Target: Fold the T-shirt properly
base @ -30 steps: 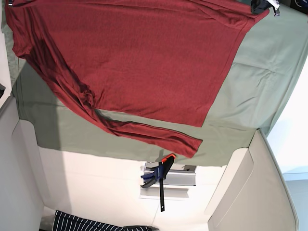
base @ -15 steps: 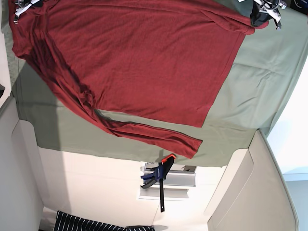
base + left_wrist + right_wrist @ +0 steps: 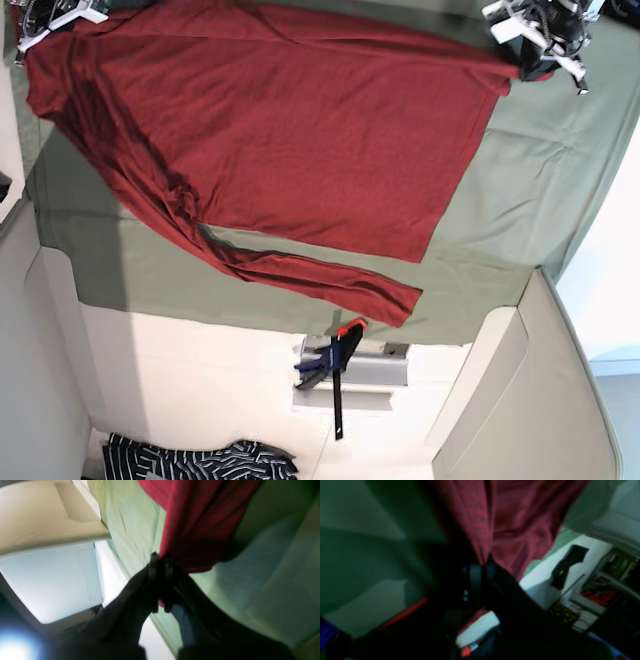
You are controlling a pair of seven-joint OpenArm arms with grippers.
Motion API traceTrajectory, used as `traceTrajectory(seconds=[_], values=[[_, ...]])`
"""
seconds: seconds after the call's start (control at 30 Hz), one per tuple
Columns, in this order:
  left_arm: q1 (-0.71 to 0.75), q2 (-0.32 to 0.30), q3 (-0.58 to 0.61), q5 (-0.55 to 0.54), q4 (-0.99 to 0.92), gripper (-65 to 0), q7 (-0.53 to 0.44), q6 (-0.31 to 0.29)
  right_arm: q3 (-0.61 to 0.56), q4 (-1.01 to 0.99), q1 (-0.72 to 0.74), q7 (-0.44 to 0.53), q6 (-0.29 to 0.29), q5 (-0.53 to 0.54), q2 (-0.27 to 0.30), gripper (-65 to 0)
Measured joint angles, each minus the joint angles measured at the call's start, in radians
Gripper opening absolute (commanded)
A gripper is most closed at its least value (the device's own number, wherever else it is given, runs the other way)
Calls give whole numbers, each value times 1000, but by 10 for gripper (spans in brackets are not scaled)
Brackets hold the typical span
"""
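Shirt (image 3: 300, 130) fabric is pinched in both grippers. My left gripper (image 3: 160, 561) has its jaws closed on a bunched red corner, and my right gripper (image 3: 481, 571) is clamped the same way on another fold. In the base view they sit at the top edge, left one at the view's right, right one at its left. The shirt is spread between them over the green cloth (image 3: 530, 190). One sleeve (image 3: 320, 282) trails toward the cloth's lower edge. Past that edge I see a clamp (image 3: 335, 370) and some striped fabric (image 3: 190, 462).
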Motion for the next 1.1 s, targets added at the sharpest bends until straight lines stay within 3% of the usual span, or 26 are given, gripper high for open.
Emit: traceTrajectory(seconds=[0.17,0.33,0.53,1.1], values=[[-48,1,0,-58,-51,-650,-31,-27,0,-24,61,15,45,64,-4,-650],[-95,1,1,-98,-79,-650,-48,-55,0,-110,86,67,103,68,-66,-650],[-137,0,1,-150,-85,-650,-58,-78,1,-156,134,82,111,74,-103,-650],[-143,1,1,-169,-130,-650,-91,-79,-1,-158,199,85,119,126,-103,-650]])
